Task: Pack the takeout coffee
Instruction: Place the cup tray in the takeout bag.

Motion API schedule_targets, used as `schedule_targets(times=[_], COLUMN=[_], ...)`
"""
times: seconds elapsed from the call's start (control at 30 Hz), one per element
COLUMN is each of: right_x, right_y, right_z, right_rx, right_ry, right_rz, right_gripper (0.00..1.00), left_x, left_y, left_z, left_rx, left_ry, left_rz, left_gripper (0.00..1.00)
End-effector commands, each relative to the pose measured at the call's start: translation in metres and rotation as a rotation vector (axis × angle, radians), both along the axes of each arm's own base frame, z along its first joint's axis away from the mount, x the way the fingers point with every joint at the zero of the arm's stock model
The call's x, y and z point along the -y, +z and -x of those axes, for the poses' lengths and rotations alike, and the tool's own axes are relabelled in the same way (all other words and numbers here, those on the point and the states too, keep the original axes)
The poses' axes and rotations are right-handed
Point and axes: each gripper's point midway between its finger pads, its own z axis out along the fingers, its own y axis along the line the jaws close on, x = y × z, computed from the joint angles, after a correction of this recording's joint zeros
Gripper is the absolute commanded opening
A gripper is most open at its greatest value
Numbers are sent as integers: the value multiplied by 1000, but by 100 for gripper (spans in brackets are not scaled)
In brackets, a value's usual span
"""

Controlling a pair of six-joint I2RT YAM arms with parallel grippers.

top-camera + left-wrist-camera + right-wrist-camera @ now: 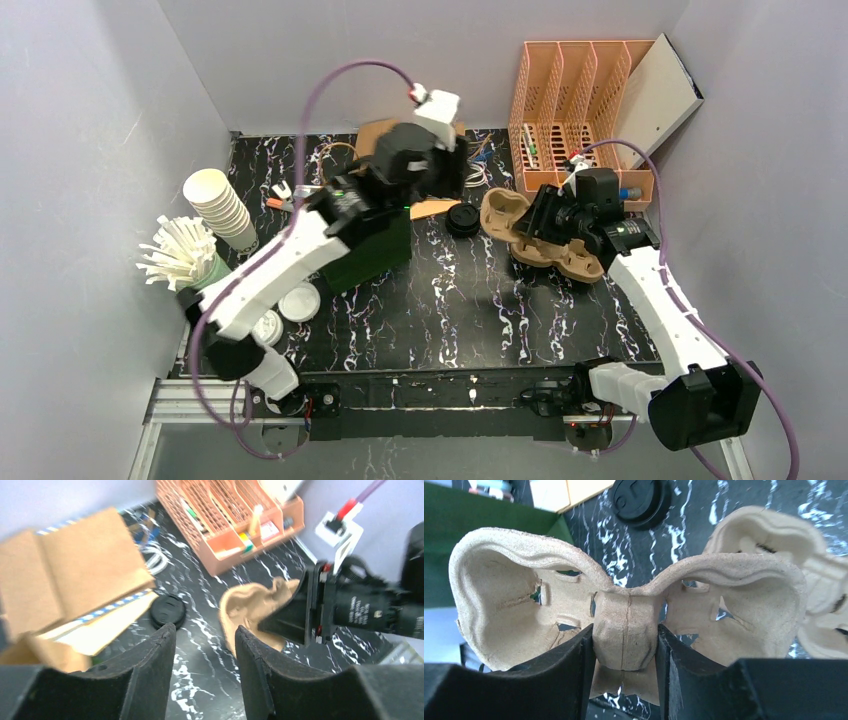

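Note:
A tan pulp cup carrier [524, 595] hangs tilted above the table, and my right gripper [625, 645] is shut on its centre post. From above, that carrier [505, 215] sits just left of the right gripper [545, 215], over another carrier [575, 262] lying on the table. My left gripper [205, 640] is open with nothing between its fingers. It hovers above the dark table between a black coffee lid [168, 611] and the held carrier [250, 605]. The lid [462, 220] lies flat beside a brown paper bag [75, 565].
An orange file organizer [580, 110] stands at the back right. A stack of paper cups [222, 205], a cup of white stirrers [180, 250] and white lids [298, 302] sit at the left. A green box [375, 255] lies under the left arm.

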Motion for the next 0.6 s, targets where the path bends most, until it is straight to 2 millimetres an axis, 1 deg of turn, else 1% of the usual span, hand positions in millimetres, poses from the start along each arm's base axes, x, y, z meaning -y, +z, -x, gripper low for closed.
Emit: schedule_targets(times=[0.0, 0.07, 0.13, 0.17, 0.23, 0.3, 0.37, 0.43, 0.57], right_x=[-26, -35, -45, -50, -61, -73, -82, -91, -104], right_y=[11, 11, 10, 9, 12, 20, 36, 59, 107], right_z=[7, 8, 10, 11, 13, 14, 13, 12, 9], right_rx=[33, 33, 23, 19, 24, 42, 74, 132, 249], right_ry=[135, 168, 205, 223, 262, 305, 342, 383, 440], right_rz=[-79, -95, -100, -100, -101, -105, -126, -161, -230], right_gripper=[51, 49, 49, 49, 48, 48, 48, 47, 48], left_x=[-101, -126, -151, -166, -191, -210, -221, -225, -241], left_y=[60, 67, 68, 69, 70, 69, 63, 52, 17], left_z=[18, 25, 29, 29, 27, 23, 17, 11, 1], left_rx=[102, 113, 120, 130, 141, 143, 122, 87, -7], left_ry=[191, 246, 314, 362, 417, 445, 458, 460, 518], left_rz=[-90, -102, -134, -149, -184, -200, -204, -201, -199], left_gripper=[47, 48, 48, 48, 44, 44, 46, 47, 47])
